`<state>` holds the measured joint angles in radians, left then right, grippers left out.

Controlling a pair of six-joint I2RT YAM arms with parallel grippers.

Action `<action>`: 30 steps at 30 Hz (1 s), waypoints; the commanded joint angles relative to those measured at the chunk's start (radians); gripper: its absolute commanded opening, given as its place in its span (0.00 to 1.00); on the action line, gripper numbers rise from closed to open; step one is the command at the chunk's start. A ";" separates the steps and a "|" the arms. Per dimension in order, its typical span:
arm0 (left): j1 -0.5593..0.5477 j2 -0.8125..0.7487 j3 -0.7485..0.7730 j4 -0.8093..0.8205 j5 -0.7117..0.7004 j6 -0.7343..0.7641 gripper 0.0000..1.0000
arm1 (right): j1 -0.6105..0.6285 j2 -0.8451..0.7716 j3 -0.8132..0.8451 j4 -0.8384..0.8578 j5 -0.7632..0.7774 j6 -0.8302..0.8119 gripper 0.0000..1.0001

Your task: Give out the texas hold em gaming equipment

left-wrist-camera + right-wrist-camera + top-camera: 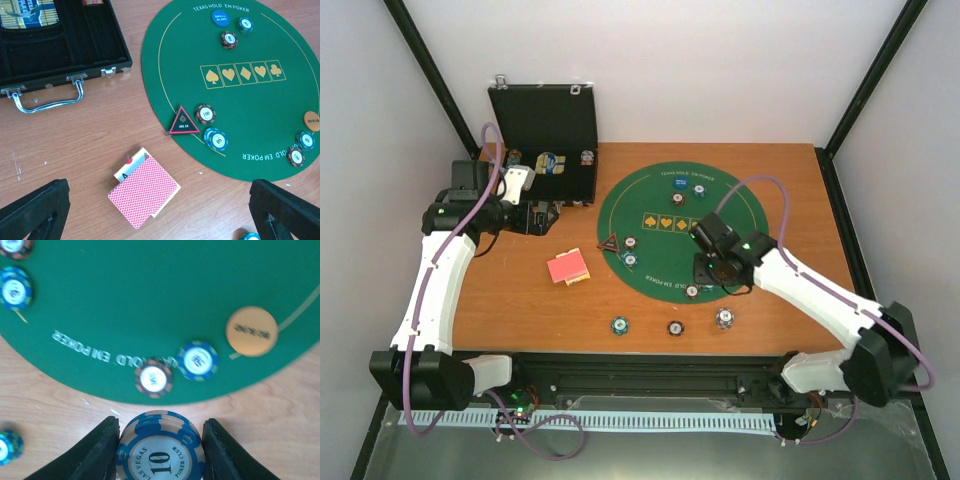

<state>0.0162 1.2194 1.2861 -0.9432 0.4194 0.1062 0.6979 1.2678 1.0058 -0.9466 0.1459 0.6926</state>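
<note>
Lying open, the case (545, 122) holds chips (587, 157); right pincer (161, 429) grips a blue chip (160, 452).

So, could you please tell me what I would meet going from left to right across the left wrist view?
Case handle → red-backed cards → black ALL IN triangle → blue small-blind disc → orange disc. The chips lie among these, so I left them out.

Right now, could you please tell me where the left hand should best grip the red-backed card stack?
Probably across its two long edges, coming straight down from above. The card stack lies flat and skewed on the wooden table, so turn the open left hand to match; only its thin edges offer purchase.
</note>
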 commanded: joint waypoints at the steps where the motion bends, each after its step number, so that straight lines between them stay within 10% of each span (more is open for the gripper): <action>1: 0.005 -0.013 0.031 -0.011 -0.005 0.009 1.00 | 0.030 0.154 0.133 0.038 0.011 -0.065 0.05; 15: 0.006 -0.011 0.026 -0.012 -0.009 0.006 1.00 | 0.049 0.749 0.557 0.150 -0.089 -0.259 0.08; 30: 0.005 -0.006 0.026 -0.014 -0.003 0.010 1.00 | 0.045 0.935 0.708 0.139 -0.103 -0.303 0.08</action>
<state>0.0158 1.2198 1.2861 -0.9436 0.4118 0.1062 0.7414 2.1838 1.6669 -0.8040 0.0437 0.4137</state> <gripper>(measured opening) 0.996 0.414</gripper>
